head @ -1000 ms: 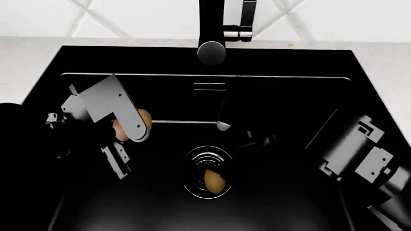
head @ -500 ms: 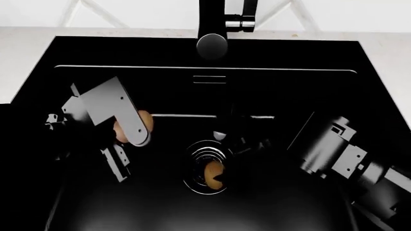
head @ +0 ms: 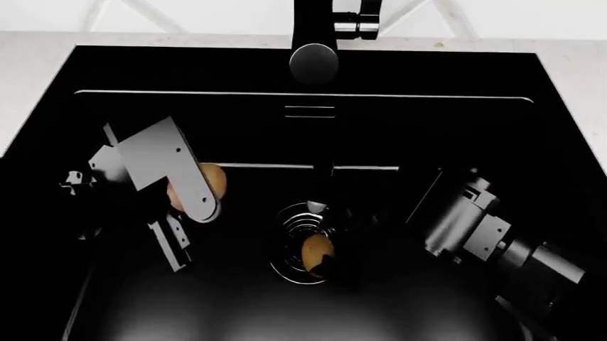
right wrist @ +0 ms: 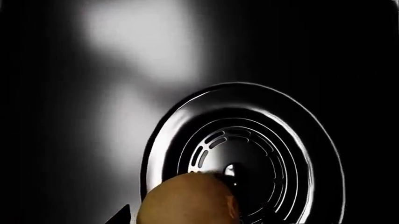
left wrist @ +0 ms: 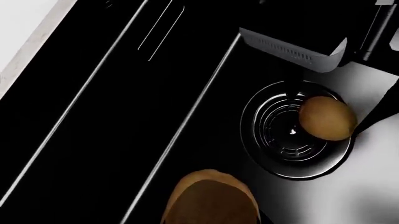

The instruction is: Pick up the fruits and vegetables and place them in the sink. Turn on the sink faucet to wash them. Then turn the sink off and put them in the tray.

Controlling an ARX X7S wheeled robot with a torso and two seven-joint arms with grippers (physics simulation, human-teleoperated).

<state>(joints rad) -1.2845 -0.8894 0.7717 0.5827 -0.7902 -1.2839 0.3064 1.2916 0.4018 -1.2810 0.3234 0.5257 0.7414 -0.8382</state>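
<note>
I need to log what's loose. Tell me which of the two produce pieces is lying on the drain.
Neither: the smaller tan piece is held in the right gripper, above the ringed metal drain in the sink. The other piece is off the drain, up at the left gripper.

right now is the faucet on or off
Off, apparently: no water falls from the tall black faucet's round grey-tipped spout, and the ringed metal drain looks dry.

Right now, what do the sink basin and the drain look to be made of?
The sink looks like matte black composite or coated metal: broad soft glare, no sharp reflections. The drain looks like polished metal, with bright, crisp highlights along its concentric rings and slots. Being a render, both are guesses.
</note>
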